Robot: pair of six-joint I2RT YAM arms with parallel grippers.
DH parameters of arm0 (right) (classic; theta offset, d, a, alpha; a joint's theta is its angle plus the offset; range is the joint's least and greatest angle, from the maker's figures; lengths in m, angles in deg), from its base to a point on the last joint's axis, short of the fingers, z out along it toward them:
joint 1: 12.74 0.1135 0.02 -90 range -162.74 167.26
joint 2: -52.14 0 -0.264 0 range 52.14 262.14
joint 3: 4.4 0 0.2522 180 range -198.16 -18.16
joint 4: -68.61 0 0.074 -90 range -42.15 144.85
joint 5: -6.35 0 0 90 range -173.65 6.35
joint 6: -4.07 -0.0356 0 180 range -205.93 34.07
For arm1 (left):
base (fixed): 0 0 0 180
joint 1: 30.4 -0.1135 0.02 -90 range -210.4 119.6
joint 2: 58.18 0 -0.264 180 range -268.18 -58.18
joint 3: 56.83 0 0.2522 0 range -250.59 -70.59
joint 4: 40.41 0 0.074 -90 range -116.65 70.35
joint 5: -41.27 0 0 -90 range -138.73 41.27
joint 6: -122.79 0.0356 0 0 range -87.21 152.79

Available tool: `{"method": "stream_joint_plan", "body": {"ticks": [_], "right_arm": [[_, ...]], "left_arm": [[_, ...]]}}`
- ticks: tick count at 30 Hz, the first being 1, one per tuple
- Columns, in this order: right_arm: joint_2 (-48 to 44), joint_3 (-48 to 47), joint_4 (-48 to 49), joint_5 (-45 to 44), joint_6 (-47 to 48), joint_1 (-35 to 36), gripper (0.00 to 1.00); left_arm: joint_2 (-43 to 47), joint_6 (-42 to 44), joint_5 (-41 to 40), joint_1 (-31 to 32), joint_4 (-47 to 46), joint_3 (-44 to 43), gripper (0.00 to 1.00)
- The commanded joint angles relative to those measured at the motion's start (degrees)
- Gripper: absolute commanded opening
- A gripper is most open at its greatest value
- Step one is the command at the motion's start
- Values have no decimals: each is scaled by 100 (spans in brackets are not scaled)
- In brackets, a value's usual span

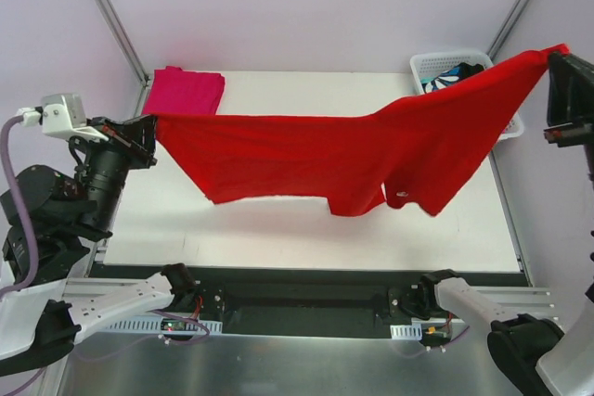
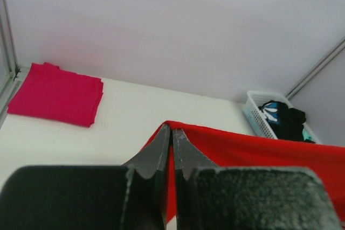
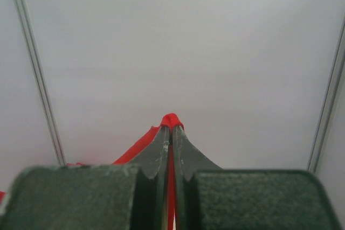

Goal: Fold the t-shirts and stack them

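White table (image 1: 278, 234) under us; both jaws pinched tight, left gripper (image 2: 172, 129) and right gripper (image 3: 172, 127) each clamping an end of the red t-shirt (image 1: 353, 159), strung up in the air between them. Soft, light, saggy cloth, so we'd grab corners, though which corners these are is unclear.

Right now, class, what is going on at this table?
Two robot arms hold a red t-shirt stretched above the table. The left gripper pinches one end, the right gripper the other. A folded pink shirt lies at the far left corner; a basket at the far right holds more clothes.
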Motion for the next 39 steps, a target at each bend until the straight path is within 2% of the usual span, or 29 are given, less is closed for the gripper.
{"method": "stream_joint_plan", "body": {"ticks": [1,4,8,13,15,18,20,23,26,28,31,34,37,39], "right_arm": [[631,-897,-140,2,-79,2,1],[948,-1259,-131,-34,26,-6,1],[1344,-909,245,-253,167,-6,1],[1739,-21,809,-447,395,-6,1],[2011,120,1046,-464,474,-41,1],[2380,270,1468,-281,466,-155,1],[2670,-27,1600,-131,308,-392,1],[3312,-772,1592,317,-7,-735,1],[3805,-1406,1775,642,-350,-1016,1],[3963,-1671,1873,827,-439,-1113,1],[4096,-1927,2040,1020,-676,-1227,1],[3982,-1971,2233,1196,-817,-1263,1],[3780,-1998,2321,1276,-879,-1254,1],[3570,-1910,2243,1319,-879,-1254,1]], "left_arm": [[-307,91,327,41,9,-624,0],[-745,328,318,33,-9,-1151,0],[-1387,741,-138,33,-166,-1478,0],[-1651,1821,-561,-116,-2352,-302,0],[-1740,1762,-290,-624,-2714,198,0],[-2195,851,764,-1687,-2962,316,0],[-2854,681,1125,-2214,-3058,106,0],[-3934,698,1670,-2515,-3128,-860,0],[-4858,760,2145,-2832,-3094,-2412,0],[-5436,777,2373,-3008,-2910,-3126,0],[-5808,927,2672,-3017,-2620,-4244,0],[-5652,857,2840,-3017,-2610,-4466,0],[-5197,751,2911,-3008,-2654,-4142,0],[-4906,655,2963,-3008,-2715,-3598,0]]}}
